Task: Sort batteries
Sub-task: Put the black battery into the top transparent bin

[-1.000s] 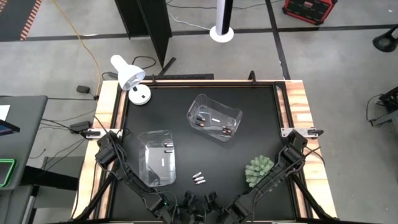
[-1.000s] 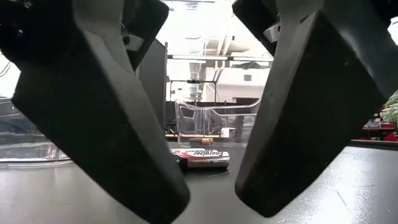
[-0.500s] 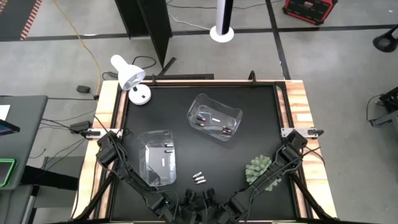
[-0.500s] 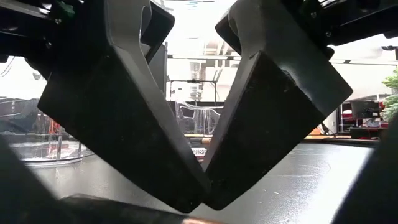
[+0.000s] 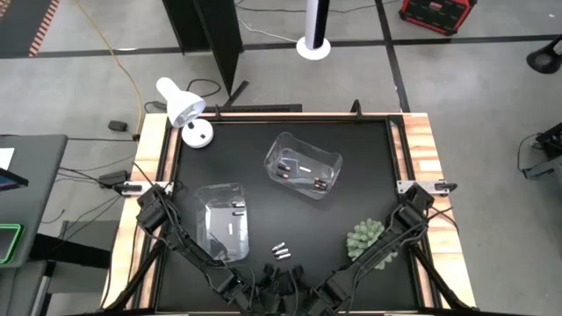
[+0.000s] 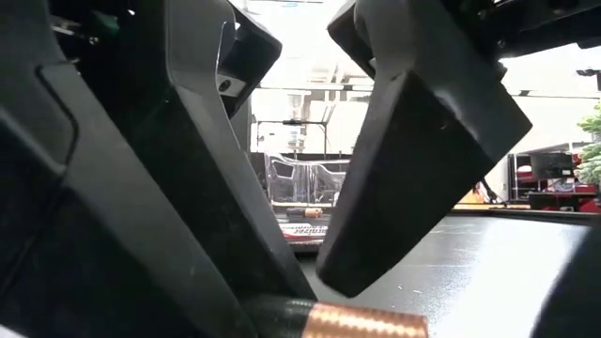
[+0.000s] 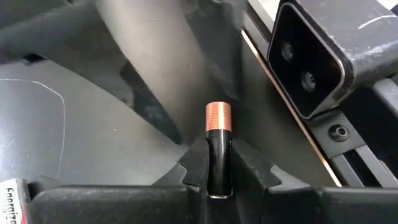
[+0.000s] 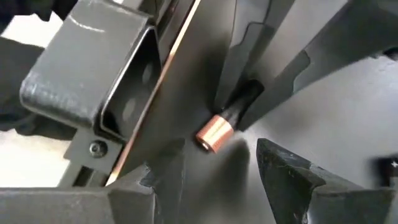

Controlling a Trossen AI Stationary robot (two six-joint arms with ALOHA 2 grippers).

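My left gripper (image 7: 218, 146) is low at the middle of the table's near edge, shut on a dark battery (image 7: 218, 163) with a copper end. My right gripper (image 8: 214, 155) stands open right beside it and holds nothing. Three silvery batteries (image 5: 281, 252) lie loose on the black table. One clear bin (image 5: 303, 165) toward the far side holds dark batteries. A second clear bin (image 5: 222, 224) at the left holds a few more. In the high view both grippers (image 5: 285, 285) sit close together at the near edge. My left gripper pinches the battery's dark body (image 7: 218, 174) between its two fingers. The battery's copper end (image 7: 218, 118) sticks out from between the fingers. Whether the battery still rests on the table I cannot tell.
The low camera's housing (image 7: 317, 56) sits on the near edge just in front of the held battery. A small green plant (image 5: 364, 239) stands at the near right, and a white lamp (image 5: 180, 105) at the far left corner. Bare table lies between the bins.
Both grippers have drawn together at the middle of the near edge, close before the low camera. The copper-ended battery has come into the low view at its bottom, beside my left gripper's fingers.
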